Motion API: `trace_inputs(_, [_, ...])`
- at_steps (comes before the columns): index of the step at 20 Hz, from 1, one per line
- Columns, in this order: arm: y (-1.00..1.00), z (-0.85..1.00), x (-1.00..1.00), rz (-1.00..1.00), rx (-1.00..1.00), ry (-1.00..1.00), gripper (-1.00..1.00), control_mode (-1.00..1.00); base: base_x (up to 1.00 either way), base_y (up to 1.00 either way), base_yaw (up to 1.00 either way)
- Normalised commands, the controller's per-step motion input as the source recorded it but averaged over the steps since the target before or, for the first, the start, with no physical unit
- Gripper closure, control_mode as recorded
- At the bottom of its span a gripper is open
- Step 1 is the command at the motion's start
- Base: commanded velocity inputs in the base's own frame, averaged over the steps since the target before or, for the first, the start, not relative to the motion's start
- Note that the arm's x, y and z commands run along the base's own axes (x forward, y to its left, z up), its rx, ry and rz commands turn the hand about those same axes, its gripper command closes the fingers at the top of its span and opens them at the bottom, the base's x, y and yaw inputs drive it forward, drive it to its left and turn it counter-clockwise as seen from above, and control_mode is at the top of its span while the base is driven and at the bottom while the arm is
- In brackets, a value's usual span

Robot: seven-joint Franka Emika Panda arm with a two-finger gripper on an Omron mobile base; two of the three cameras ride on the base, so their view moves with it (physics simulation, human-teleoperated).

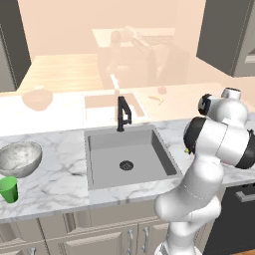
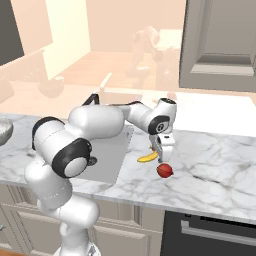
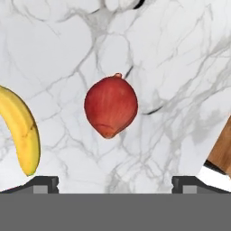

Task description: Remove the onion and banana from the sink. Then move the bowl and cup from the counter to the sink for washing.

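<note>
The red onion (image 3: 111, 106) lies on the white marble counter (image 2: 215, 160) right of the sink (image 1: 107, 147), with the yellow banana (image 3: 21, 126) beside it. In the right base view the onion (image 2: 165, 170) and banana (image 2: 147, 158) rest just below my gripper (image 2: 164, 151). The gripper (image 3: 115, 185) hovers over them, open and holding nothing. The grey speckled bowl (image 1: 19, 158) and the green cup (image 1: 8, 189) stand on the counter (image 1: 60, 164) left of the sink. The basin holds nothing but its drain (image 1: 126, 165).
A black faucet (image 1: 122, 113) rises at the back of the sink. A dark appliance front (image 2: 210, 232) sits under the counter on the right. My own arm stretches over the sink's right rim.
</note>
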Motion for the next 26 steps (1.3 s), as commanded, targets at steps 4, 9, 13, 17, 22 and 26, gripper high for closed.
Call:
trace_inputs(4, [0.21, 0.15, -0.1, 0.19, -0.08, -0.08, -1.0, -1.0, 0.0, 0.0, 0.0])
trace_inputs(9, [0.26, 0.17, -0.08, 0.17, -0.09, -0.03, -1.0, -1.0, 0.0, 0.0, 0.0])
trace_inputs(13, [0.26, 0.19, -0.08, 0.16, -0.08, -0.02, -1.0, -1.0, 0.0, 0.0, 0.0])
trace_inputs(17, [0.27, 0.19, -0.06, 0.17, -0.09, -0.01, -1.0, -1.0, 0.0, 0.0, 0.0])
trace_inputs(22, [0.26, 0.18, -0.06, 0.17, -0.08, -0.02, -1.0, -1.0, 0.0, 0.0, 0.0])
trace_inputs(26, [0.28, 0.13, -0.07, 0.17, -0.04, -0.05, -1.0, -1.0, 0.0, 0.0, 0.0])
